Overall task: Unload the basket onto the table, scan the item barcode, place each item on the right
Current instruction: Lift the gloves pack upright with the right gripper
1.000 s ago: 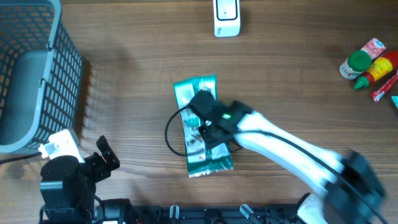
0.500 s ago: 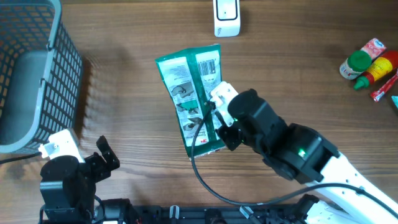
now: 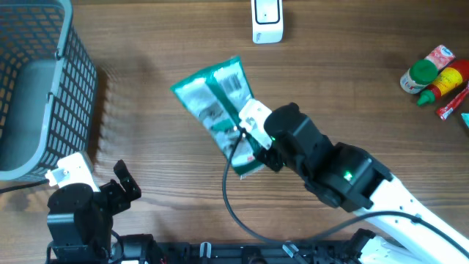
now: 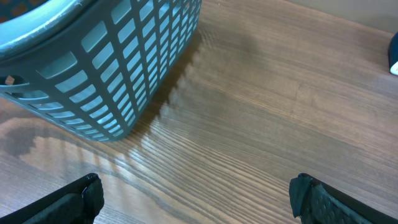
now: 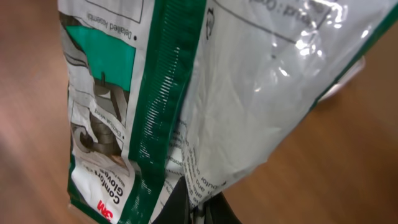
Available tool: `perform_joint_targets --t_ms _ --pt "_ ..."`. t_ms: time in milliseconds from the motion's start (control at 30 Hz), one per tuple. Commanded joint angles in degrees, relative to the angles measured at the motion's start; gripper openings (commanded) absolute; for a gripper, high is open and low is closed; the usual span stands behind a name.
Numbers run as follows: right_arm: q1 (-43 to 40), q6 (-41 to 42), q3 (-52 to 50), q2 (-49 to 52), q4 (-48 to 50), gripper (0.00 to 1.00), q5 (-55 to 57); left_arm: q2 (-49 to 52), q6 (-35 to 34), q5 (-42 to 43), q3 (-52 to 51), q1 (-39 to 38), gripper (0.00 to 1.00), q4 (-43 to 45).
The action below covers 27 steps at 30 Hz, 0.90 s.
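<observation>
Left pincer (image 4: pixel 199 204) is spread wide, empty, beside the grey plastic lattice basket (image 4: pixel 124 62). Right pincer (image 3: pixel 256 143) is clenched on the crinkly, glossy green-and-white packet (image 3: pixel 212 99), held tilted mid-table, near the white scanner (image 3: pixel 267 18). Overhead shows its barcode (image 3: pixel 233 83); the wrist cam gets readable print, fingers mostly hidden.

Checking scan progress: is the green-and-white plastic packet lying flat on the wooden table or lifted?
Lifted: the right gripper pinches the green-and-white plastic packet by one end, holding it tilted above the wooden table.

Shop checkout bench: scanner (image 3: pixel 267 20), basket (image 3: pixel 77 95).
</observation>
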Motion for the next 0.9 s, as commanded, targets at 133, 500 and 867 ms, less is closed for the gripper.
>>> perform_joint_targets --t_ms 133,500,867 --pt "-0.2 -4.0 0.2 7.3 13.0 0.05 50.7 -0.2 0.1 0.3 0.2 -0.3 1.0 0.2" --pt "0.0 -11.7 0.2 14.0 24.2 0.04 73.2 -0.2 0.1 0.3 0.2 -0.3 1.0 0.2" --pt "4.6 -4.3 0.2 13.7 19.3 0.04 65.5 -0.2 0.1 0.3 0.2 -0.3 1.0 0.2"
